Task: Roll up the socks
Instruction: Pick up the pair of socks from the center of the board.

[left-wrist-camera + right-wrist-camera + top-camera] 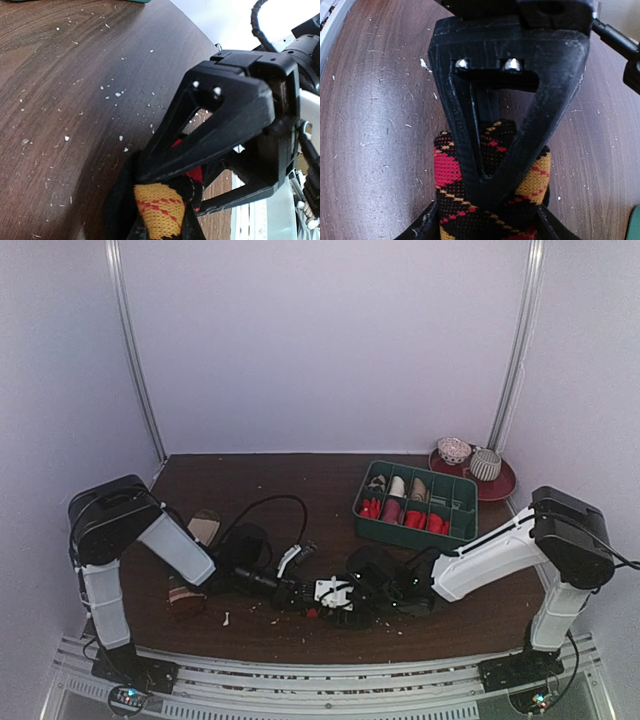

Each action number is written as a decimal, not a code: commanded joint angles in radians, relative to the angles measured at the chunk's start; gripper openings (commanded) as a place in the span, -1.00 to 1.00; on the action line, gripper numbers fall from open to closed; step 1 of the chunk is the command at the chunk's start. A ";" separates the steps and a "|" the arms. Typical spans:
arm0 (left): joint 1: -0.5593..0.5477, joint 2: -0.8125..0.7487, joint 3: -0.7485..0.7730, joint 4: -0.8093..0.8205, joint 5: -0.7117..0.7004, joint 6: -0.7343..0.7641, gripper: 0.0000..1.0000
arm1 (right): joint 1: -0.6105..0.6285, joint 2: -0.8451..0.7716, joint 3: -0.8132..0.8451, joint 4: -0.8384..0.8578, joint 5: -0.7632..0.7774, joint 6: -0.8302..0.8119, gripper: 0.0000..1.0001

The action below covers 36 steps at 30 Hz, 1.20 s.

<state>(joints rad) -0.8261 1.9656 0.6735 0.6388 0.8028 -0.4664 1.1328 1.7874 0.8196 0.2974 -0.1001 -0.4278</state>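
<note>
Since both arms meet on one sock, slip and finger clash are the main risks.

- argyle sock (451, 172): on the table (250, 475), left of the green tray (410, 528) and nearer the arm bases than it. It's bunched into a short fat wad between the two tools.
- right gripper (345, 602): clamped on the argyle sock. The left wrist view shows fabric pinched between its two fingers.
- left gripper (303, 598): one finger lies pressed across the top of the wad in the right wrist view. Its partner is hidden by fabric, so I can't tell if it's actually closed.
- red sock: can't pick it out for sure. There's only a small red spot under the tools, same side of the tray.

Failure modes, my read:
- The two tools sit very close together, so any uncoordinated twist could make the fingers collide or jam.
- The knit is soft and stretchy. If one side pulls harder, the wad slips from the weaker grip and unwinds.
- Only one sock is clearly held, so we may end up rolling a single, not a pair.
- The pressed-in finger could snag yarn on pull-out and drag the roll open.
- White grit (117, 94) on the wood is minor, but the sock slides easier if dragged.
</note>
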 commanded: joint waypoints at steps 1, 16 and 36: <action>-0.007 0.130 -0.075 -0.435 -0.134 0.020 -1.00 | 0.006 0.044 0.020 -0.043 -0.019 -0.006 0.11; -0.004 0.138 -0.058 -0.442 -0.113 0.054 -1.00 | 0.004 0.166 0.106 -0.160 -0.060 0.000 -0.07; 0.125 -0.188 0.046 -0.568 -0.424 0.166 0.69 | -0.091 0.123 0.051 -0.256 -0.143 0.259 -0.98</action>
<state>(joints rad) -0.7670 1.8111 0.7296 0.3000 0.6392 -0.3424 1.0611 1.8778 0.9463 0.2050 -0.2188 -0.2577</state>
